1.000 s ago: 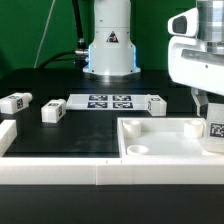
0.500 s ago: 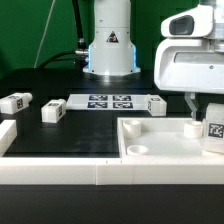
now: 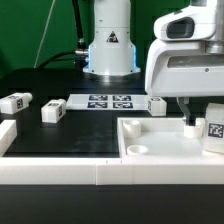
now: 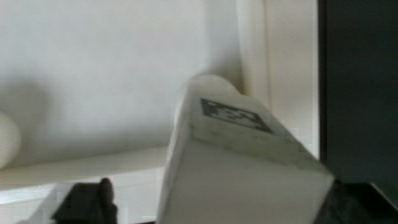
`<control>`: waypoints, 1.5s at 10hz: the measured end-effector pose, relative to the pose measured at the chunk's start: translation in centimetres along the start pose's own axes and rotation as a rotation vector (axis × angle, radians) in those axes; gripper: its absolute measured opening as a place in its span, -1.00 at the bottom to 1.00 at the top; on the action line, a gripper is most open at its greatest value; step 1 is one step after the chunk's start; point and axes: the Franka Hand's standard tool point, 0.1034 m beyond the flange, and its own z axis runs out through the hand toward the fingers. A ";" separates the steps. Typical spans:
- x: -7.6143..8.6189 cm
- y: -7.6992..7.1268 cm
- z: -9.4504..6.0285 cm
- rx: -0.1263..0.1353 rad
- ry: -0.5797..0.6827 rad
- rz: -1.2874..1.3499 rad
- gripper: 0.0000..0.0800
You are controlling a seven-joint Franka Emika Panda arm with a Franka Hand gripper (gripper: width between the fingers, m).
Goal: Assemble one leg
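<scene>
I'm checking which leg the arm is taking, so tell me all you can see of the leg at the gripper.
The leg is a small white block, plastic by its look, with a black-and-white square tag on the face toward the exterior camera. It sits under the gripper at the exterior view's right, on the tray-like piece, and looks slightly tilted. The wrist view shows it between the dark fingertips, tag up. It touches the tray.
</scene>
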 end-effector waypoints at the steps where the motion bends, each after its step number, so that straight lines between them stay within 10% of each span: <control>1: 0.0 0.0 0.0 0.000 0.000 0.000 -0.03; 6: 0.0 0.1 0.0 0.000 0.001 0.020 -0.27; 15: -0.4 0.8 0.1 0.008 0.013 1.124 -0.27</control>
